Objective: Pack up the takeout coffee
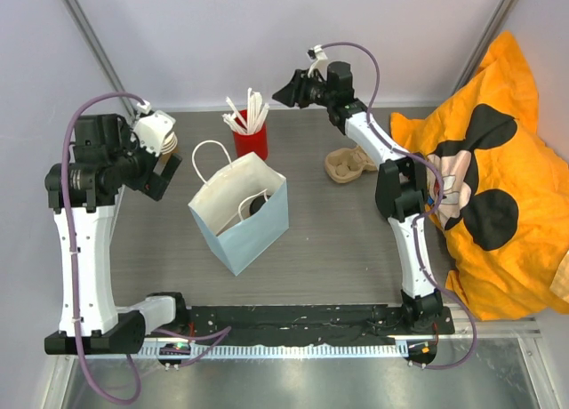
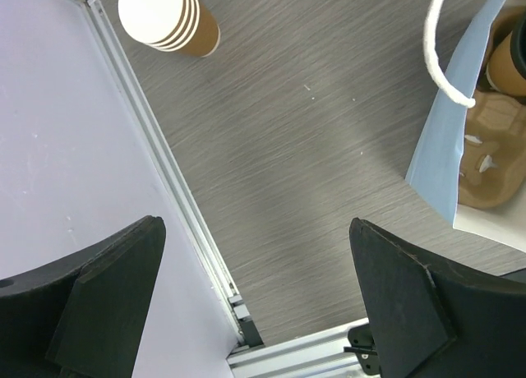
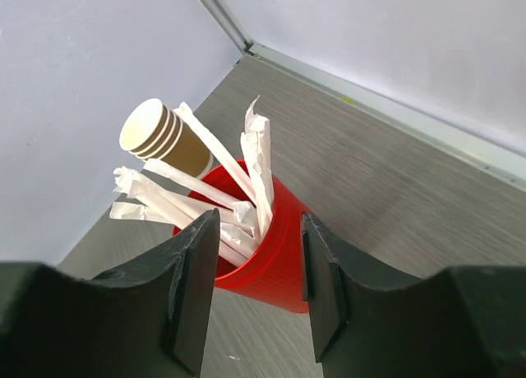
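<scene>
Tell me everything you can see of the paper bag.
The paper bag is pale blue outside and white inside, with white cord handles. It stands upright and open on the grey table, on the arms' side of the red cup. Inside sit a moulded brown carrier and a dark-lidded cup.

The black fingers (image 3: 193, 296) of the right gripper (image 3: 257, 230) hide the base of the red plastic cup (image 3: 263, 263), which itself covers the foot of the tan kraft paper cup (image 3: 168, 135) behind it. The left wrist view's edge cuts off the pale blue paper bag (image 2: 444, 148), its brown moulded cardboard carrier (image 2: 493, 164) and a dark-topped cup (image 2: 511, 66) inside
</scene>
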You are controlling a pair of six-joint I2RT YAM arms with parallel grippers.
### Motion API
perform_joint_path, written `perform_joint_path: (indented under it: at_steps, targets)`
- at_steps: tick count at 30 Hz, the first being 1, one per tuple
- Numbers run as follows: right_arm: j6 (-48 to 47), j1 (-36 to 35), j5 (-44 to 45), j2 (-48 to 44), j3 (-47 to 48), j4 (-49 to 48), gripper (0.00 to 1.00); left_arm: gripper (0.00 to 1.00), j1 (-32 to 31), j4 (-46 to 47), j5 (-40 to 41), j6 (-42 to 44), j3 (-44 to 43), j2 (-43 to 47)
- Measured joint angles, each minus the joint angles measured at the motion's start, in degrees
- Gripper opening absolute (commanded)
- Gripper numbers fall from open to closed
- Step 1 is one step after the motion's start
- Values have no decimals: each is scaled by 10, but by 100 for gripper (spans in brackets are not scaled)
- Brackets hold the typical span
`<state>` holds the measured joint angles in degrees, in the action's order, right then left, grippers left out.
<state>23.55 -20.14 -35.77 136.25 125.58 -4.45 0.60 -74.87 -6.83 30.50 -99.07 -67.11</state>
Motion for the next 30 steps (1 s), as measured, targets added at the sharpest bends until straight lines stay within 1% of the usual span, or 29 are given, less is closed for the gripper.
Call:
perform_joint_path:
  at_steps: [7, 15, 23, 30]
  targets:
    - [17, -9, -13, 24, 0, -12, 51, 100, 47, -3, -45, -3, -14, -4]
    - [14, -32, -13, 27, 0, -24, 51, 100, 68, -5, -74, -7, -14, -5]
    - [-9, -47, -9, 36, 0, -17, 49, 100, 81, -5, -92, -16, -18, -8]
    - [-39, -49, 3, 36, -16, -4, 42, 100, 85, -6, -106, -20, -28, -17]
